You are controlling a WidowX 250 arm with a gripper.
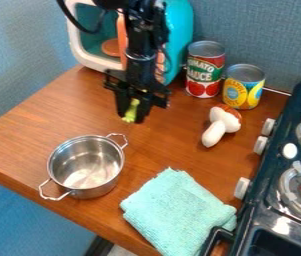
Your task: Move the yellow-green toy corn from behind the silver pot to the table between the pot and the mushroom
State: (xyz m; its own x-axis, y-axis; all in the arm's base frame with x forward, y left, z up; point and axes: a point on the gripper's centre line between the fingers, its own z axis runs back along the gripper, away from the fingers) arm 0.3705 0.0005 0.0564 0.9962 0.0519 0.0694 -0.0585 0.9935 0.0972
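The black gripper point(132, 111) hangs over the upper middle of the wooden counter, pointing down. Between its fingers is a small yellow-green thing point(131, 112), held with its lower end sticking out below the fingertips. Down and to the left stands an open silver pot point(86, 167) with two handles; I see nothing in it. To the right, a toy mushroom point(221, 124) with a white stem and a brown-and-white cap lies on its side. A folded teal cloth point(178, 215) lies near the front edge.
Two cans, a red-and-green one point(205, 70) and a yellow one point(243, 87), stand against the back wall. Behind the arm is a teal and white toy appliance point(179, 35). A dark toy stove point(266, 200) with white knobs borders the right side. The counter point(26, 135) ends at the left.
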